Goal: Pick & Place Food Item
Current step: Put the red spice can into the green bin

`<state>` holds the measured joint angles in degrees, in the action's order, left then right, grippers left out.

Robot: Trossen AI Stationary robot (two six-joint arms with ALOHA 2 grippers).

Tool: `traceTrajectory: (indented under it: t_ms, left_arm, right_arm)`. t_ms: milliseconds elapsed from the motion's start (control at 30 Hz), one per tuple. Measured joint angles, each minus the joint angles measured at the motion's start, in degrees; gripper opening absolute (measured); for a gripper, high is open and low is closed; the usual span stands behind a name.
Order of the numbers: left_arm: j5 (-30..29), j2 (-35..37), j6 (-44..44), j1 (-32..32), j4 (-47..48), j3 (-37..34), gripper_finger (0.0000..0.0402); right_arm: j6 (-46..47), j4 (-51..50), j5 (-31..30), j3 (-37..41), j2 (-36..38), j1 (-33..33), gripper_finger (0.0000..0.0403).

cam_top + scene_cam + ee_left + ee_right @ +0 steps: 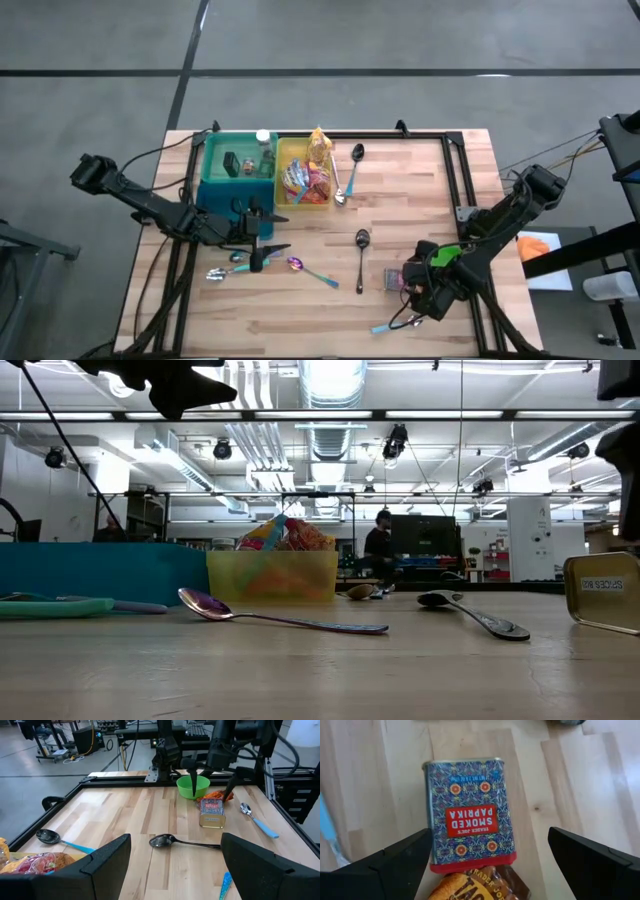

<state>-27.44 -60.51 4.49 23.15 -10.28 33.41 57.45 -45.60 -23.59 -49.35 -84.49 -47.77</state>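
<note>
Paprika tin (pixel 469 815) lies flat on the wooden table (pixel 420 190) straight below my right gripper (pixel 490 857), its "SMOKED PAPRIKA" label facing up. My right fingers (pixel 390 860) stand spread as wide as they go, one on each side of the tin and above it, gripping nothing. An orange snack packet (pixel 477 885) lies against the tin's red-edged end, and in the left wrist view a green bowl (pixel 193 786) sits just beyond both.

My left gripper (pixel 172 865) hangs near the teal bin (pixel 225 180) and the yellow bin (pixel 290 175) of snack packets at the table's far side. Its fingers (pixel 107 857) are parted fairly wide with nothing between them.

A dark spoon (pixel 361 255) lies between my two arms. A blue-handled spoon (pixel 255 819) rests near the tin. More spoons lie beside my left gripper, among them an iridescent spoon (pixel 305 267). Another spoon (pixel 355 165) lies beside the yellow bin.
</note>
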Motion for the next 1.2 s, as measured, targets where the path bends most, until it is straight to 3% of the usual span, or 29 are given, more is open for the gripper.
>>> traceTrajectory:
  t_ms: [333, 1200]
  left_arm:
    - [0.0, 0.0, 0.0, 0.0, 0.0, 0.0, 0.031]
    - [0.0, 0.0, 0.0, 0.0, 0.0, 0.0, 0.031]
  right_arm:
    - [0.3, 7.4, 0.5, 5.0, 0.0, 0.0, 0.0394]
    - [-2.2, 10.3, -0.6, 7.0, 0.7, 0.2, 0.0394]
